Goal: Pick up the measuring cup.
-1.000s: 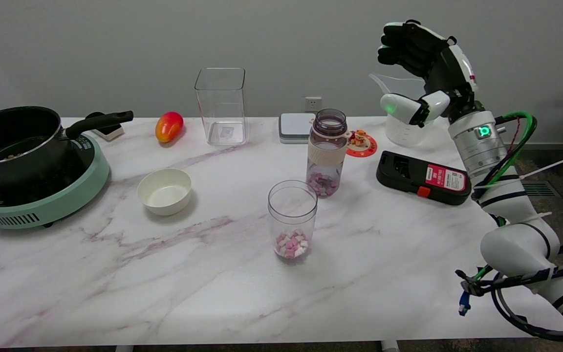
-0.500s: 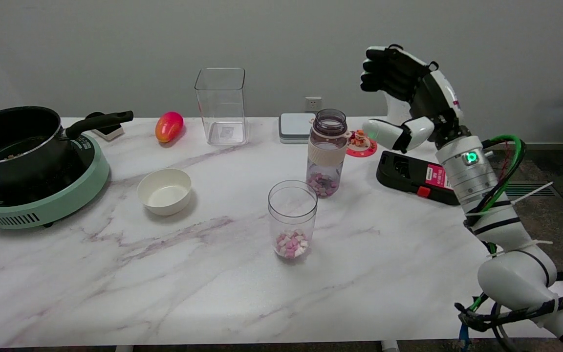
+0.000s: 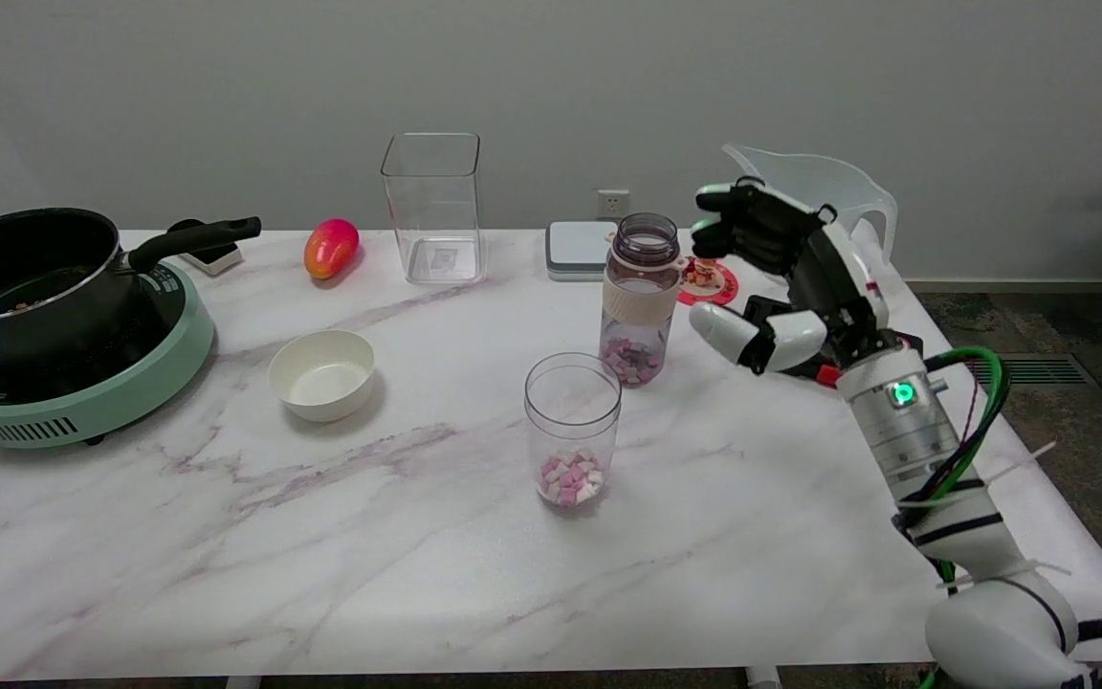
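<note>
The measuring cup (image 3: 824, 182) is clear plastic with a spout on the left and a handle on the right. It stands at the table's far right, against the wall. My right hand (image 3: 793, 280) hovers in front of it, nearer the camera and lower, and covers the cup's lower part. Its dark fingers curve apart from the white thumb, and nothing is between them. The hand does not touch the cup.
Left of the hand stand a candy-filled bottle (image 3: 640, 297) and a clear tumbler (image 3: 572, 426) holding candy. A round coaster (image 3: 709, 280) and a white scale (image 3: 579, 249) lie behind. Further left are a white bowl (image 3: 321, 373), a clear square container (image 3: 433, 206), a mango (image 3: 330, 247) and a pot (image 3: 30, 277) on a green cooker.
My right hand has come down and toward the camera, from up at the cup's rim but is still well above the table. The measuring cup's top now shows and stays in place.
</note>
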Robot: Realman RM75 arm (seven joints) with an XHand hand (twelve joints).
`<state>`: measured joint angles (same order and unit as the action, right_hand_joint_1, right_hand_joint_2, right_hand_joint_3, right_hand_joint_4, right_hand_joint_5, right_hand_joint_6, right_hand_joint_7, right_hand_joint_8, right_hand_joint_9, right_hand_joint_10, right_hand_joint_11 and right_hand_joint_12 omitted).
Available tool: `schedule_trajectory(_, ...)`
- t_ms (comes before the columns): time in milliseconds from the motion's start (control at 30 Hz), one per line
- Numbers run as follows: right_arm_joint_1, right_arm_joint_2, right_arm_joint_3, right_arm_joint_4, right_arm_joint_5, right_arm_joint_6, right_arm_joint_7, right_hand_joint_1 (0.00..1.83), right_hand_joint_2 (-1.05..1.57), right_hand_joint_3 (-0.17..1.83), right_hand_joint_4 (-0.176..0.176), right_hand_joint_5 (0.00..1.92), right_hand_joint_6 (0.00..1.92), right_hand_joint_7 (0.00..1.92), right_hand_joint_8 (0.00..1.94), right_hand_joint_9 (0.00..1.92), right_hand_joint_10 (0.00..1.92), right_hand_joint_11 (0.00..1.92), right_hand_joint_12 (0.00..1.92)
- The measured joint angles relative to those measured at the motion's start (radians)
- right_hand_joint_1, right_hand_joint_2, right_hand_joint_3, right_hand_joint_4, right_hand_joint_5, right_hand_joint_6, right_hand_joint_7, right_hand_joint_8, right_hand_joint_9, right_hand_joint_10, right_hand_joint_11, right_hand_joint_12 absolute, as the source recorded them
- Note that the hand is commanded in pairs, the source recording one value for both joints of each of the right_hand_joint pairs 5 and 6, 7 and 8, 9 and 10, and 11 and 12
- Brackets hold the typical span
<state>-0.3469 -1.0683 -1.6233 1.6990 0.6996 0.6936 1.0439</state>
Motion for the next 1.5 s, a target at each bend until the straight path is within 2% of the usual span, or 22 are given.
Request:
schedule_trajectory(167,-0.037,-0.022,-0.03,-0.023,-0.001,0.039,-0.015,1.2,-0.14,1.07,0.0,0.57,0.57,0.78,0.78,0.7,0.7,0.7,0.7)
schedule_trajectory(500,-0.079,-0.046,-0.081,-0.138,-0.023,0.14,-0.03,1.24,-0.2,1.02,0.0,0.53,0.53,0.78,0.78,0.71,0.71,0.71,0.71)
schedule_trajectory(867,-0.097,-0.061,-0.131,-0.249,-0.043,0.215,-0.033,1.24,-0.41,1.19,0.0,0.39,0.39,0.62,0.62,0.68,0.68,0.69,0.69)
schedule_trajectory(1167,-0.062,-0.096,-0.161,-0.326,-0.048,0.253,-0.034,1.23,-0.4,1.18,0.0,0.32,0.32,0.51,0.51,0.63,0.63,0.65,0.65)
schedule_trajectory(1500,0.018,-0.148,-0.188,-0.388,-0.049,0.278,-0.037,1.22,-0.38,1.14,0.0,0.3,0.3,0.5,0.5,0.61,0.61,0.63,0.63)
